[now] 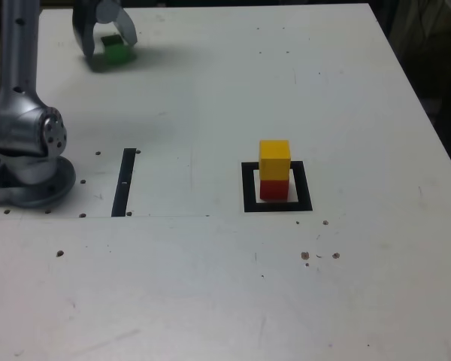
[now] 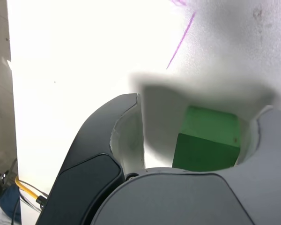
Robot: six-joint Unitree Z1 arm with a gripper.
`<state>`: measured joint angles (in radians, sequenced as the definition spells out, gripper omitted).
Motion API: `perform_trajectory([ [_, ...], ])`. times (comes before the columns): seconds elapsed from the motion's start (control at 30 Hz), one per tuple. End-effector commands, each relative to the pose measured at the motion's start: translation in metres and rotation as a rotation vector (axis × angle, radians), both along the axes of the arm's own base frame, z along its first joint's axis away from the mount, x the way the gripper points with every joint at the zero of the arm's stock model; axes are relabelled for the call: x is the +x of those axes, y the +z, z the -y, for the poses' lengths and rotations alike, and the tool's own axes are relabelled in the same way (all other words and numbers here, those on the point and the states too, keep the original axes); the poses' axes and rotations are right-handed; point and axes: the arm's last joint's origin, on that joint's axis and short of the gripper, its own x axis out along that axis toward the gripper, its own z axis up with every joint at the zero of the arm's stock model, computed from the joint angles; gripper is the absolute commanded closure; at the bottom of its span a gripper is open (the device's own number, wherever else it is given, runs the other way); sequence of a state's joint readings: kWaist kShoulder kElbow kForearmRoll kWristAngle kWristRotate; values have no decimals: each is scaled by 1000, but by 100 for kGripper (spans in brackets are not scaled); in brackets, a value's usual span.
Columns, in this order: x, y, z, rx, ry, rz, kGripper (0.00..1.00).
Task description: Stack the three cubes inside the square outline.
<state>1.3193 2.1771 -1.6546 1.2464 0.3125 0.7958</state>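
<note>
Now my gripper (image 1: 105, 39) straddles the green cube (image 1: 115, 50) at the table's far edge, jaws partly open, a gap showing on one side, nothing gripped. Yellow (image 1: 274, 159) sits on red (image 1: 273, 189) inside the outline (image 1: 247, 188), awaiting green.

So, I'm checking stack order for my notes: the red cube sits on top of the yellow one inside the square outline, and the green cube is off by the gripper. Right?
Not quite. The exterior view shows the yellow cube on top of the red cube inside the square outline. The green cube is indeed off by the gripper.
</note>
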Motion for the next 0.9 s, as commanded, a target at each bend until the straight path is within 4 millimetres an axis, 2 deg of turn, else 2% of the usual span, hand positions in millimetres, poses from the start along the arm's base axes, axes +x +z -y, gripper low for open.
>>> perform_trajectory([
  [0.0,2,1,1,12,-4,-4,62],
  [0.1,4,2,2,19,-11,-5,68],
  [0.87,13,0,8,8,-34,2,68],
])
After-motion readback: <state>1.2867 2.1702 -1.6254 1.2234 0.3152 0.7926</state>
